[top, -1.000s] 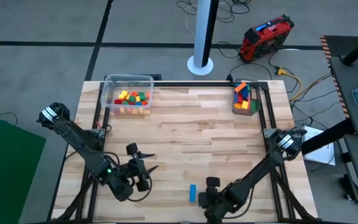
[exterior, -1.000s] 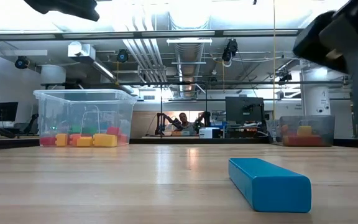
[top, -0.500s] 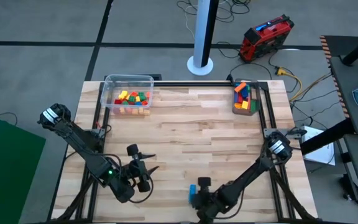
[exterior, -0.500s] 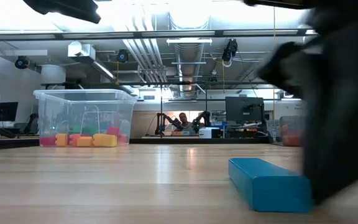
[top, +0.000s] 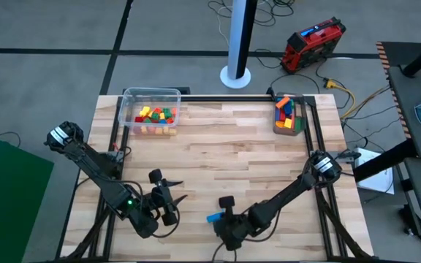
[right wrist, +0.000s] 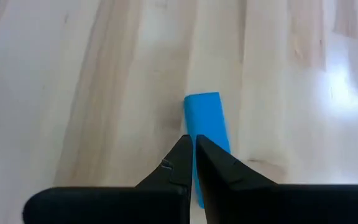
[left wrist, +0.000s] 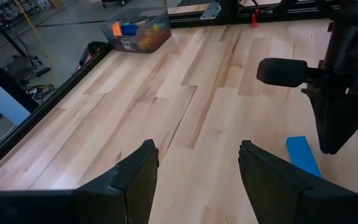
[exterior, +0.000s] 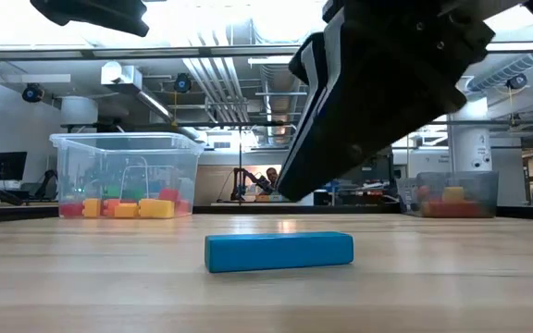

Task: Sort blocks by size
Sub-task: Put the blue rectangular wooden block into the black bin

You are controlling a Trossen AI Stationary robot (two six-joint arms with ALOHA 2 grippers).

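Blue bar block point(top: 214, 217) lying flat on the wooden surface point(top: 225, 150) near its front edge, right pincer point(right wrist: 193, 149) just over it with fingers pressed together

Left pincer point(left wrist: 196, 163) hangs over the near left part of the surface, fingers spread and holding nothing. At the far left corner a clear tub point(top: 150, 97) holds small red, yellow and green blocks point(top: 157, 115); at the far right a smaller container point(top: 287, 124) holds more blocks point(top: 286, 109) in orange, blue and green
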